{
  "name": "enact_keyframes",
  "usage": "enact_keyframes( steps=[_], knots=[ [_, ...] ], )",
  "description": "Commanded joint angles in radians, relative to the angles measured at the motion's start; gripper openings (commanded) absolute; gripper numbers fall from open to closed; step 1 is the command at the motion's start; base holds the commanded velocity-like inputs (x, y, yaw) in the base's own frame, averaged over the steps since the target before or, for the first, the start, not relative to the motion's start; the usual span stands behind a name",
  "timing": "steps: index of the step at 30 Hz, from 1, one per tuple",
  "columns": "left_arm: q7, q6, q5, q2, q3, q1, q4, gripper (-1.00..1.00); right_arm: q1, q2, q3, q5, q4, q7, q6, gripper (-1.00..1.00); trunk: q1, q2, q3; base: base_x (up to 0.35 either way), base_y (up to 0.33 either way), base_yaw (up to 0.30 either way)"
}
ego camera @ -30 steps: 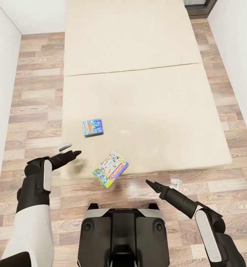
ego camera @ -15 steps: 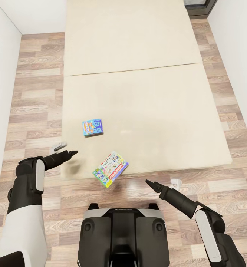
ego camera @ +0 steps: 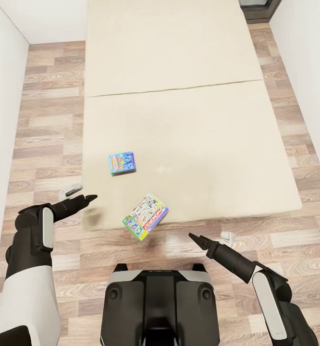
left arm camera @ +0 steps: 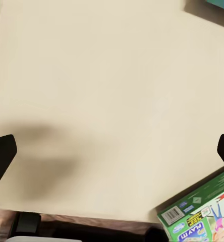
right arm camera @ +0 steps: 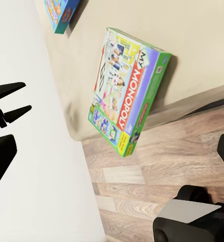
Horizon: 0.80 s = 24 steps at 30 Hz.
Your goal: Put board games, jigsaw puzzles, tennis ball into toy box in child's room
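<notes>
The left tool [ego camera: 86, 198] hovers over the near left corner of the bed [ego camera: 193, 144], empty; its wrist view has one dark fingertip at each side edge, so it stands wide. Ahead of it and a little to its right lies the blue board game [ego camera: 122, 162], flat on the mattress. To its right, close by, the Monopoly box [ego camera: 145, 216] overhangs the bed's near edge. The step in hand looks like a pickup from the bed. To do it well, I would take the overhanging box first: its free edge lets a finger slip beneath, while the blue one lies flush. The right tool [ego camera: 196, 239] hangs over the wood floor [ego camera: 40, 139], the Monopoly box ahead to its left; whether it stands wide I cannot tell.
</notes>
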Motion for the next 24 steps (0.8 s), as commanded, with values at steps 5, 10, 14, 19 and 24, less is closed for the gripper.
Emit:
enact_keyframes(
  steps=[5, 10, 14, 19, 24],
  knots=[
    [-0.003, 0.006, 0.0, -0.001, 0.004, -0.001, -0.001, 1.0, 0.0, 0.001, -0.002, -0.003, 0.0, 0.002, 0.007, 1.0, 0.001, -0.002, -0.001, -0.011, 0.093, 0.0],
    [-0.004, 0.006, 0.0, -0.001, 0.005, -0.001, -0.001, 1.0, 0.0, 0.001, -0.002, -0.003, 0.0, 0.001, 0.007, 1.0, 0.001, -0.002, -0.001, -0.003, 0.071, 0.0],
    [-0.004, 0.006, 0.0, -0.001, 0.005, -0.001, -0.001, 1.0, 0.0, 0.001, -0.002, -0.004, 0.0, 0.001, 0.007, 1.0, 0.001, -0.002, -0.001, -0.013, 0.026, 0.0],
    [-0.005, 0.006, 0.0, -0.001, 0.005, -0.001, -0.001, 1.0, 0.0, 0.001, -0.002, -0.005, 0.002, 0.001, 0.007, 1.0, 0.001, -0.002, -0.001, -0.05, 0.038, 0.0],
    [-0.005, 0.007, 0.0, -0.001, 0.005, -0.001, -0.001, 1.0, 0.0, 0.001, -0.003, -0.006, 0.02, 0.001, 0.007, 1.0, 0.001, -0.002, -0.001, -0.059, 0.157, 0.0]
  ],
)
